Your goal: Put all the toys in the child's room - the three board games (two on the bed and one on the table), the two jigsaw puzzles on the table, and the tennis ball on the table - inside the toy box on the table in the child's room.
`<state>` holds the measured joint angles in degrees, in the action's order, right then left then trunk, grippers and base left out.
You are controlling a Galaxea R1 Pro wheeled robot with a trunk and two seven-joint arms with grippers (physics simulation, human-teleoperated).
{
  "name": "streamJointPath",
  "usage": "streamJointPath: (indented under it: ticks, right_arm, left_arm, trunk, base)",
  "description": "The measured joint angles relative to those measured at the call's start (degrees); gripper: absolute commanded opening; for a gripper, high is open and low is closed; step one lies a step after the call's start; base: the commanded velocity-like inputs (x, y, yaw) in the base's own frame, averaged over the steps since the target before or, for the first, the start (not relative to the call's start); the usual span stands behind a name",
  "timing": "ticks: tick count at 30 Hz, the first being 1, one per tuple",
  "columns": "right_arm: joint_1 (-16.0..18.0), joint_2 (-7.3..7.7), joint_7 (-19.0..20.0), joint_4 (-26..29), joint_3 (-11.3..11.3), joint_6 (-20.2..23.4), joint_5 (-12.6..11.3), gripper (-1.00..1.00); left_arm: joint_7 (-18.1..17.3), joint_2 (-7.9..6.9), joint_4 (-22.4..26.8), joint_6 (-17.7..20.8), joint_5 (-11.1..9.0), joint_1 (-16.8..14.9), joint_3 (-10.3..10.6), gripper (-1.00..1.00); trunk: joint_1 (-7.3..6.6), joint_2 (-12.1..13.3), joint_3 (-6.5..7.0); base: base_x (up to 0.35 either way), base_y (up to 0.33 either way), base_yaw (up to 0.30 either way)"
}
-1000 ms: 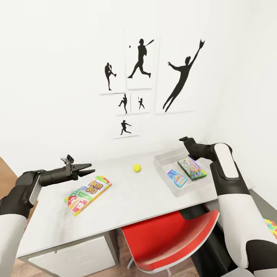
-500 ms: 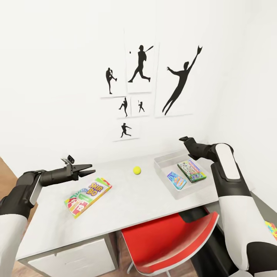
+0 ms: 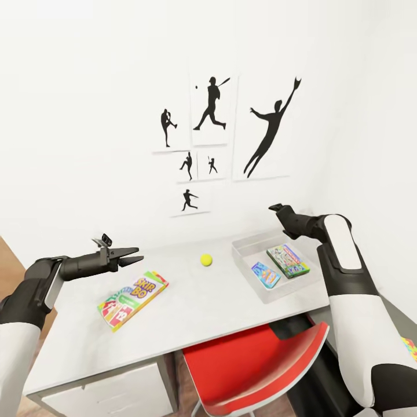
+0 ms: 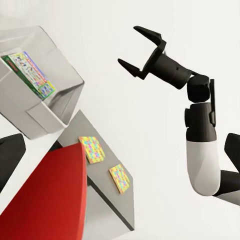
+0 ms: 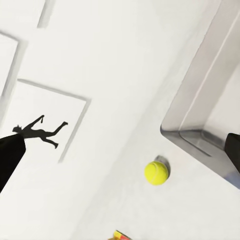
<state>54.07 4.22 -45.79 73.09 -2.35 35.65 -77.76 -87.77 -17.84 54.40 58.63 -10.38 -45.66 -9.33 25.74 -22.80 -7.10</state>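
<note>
The SKIP-BO board game (image 3: 132, 292) lies flat on the table (image 3: 185, 313), just below and in front of my open left gripper (image 3: 134, 256). The tennis ball (image 3: 206, 260) (image 5: 156, 172) rests mid-table, between that game and the toy box (image 3: 246, 250) (image 4: 50, 95) (image 5: 200, 115). Inside the box lie the blue board game (image 3: 265, 274) and the white-and-green one (image 3: 288, 260) (image 4: 27, 72). My right gripper (image 3: 277, 208) (image 4: 129, 46) hovers open above the box's far edge, holding nothing. Two jigsaw puzzles (image 4: 91, 149) (image 4: 119, 177) lie on a lower grey cabinet beside the table; one shows at the picture's edge (image 3: 410, 347).
A red chair (image 3: 255, 359) (image 4: 45, 200) is tucked under the table's front edge, close to my right arm. A white drawer unit (image 3: 110, 388) sits under the table's left end. The wall with baseball silhouettes (image 3: 211, 104) rises right behind the table.
The room has shifted slightly in the picture but my arms have not, so my whole body moved. Both grippers moved along with it, and the toys keep their places.
</note>
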Motion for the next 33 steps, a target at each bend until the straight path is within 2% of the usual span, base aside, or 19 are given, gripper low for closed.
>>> streamJointPath:
  ticks: [19,33]
  right_arm:
    - [0.07,-0.05,-0.05,2.62,0.51,0.07,-0.24,1.0]
    - [0.09,-0.08,-0.05,3.55,0.88,1.52,-0.06,1.0]
  left_arm:
    - [-0.07,0.03,0.0,0.09,-0.22,0.0,-0.46,1.0]
    - [0.09,0.0,-0.06,-0.15,0.13,0.2,0.12,1.0]
  trunk:
    - [0.0,0.0,1.81]
    - [0.0,0.01,3.14]
  base:
    - [0.0,0.0,0.0]
    - [0.0,0.0,0.0]
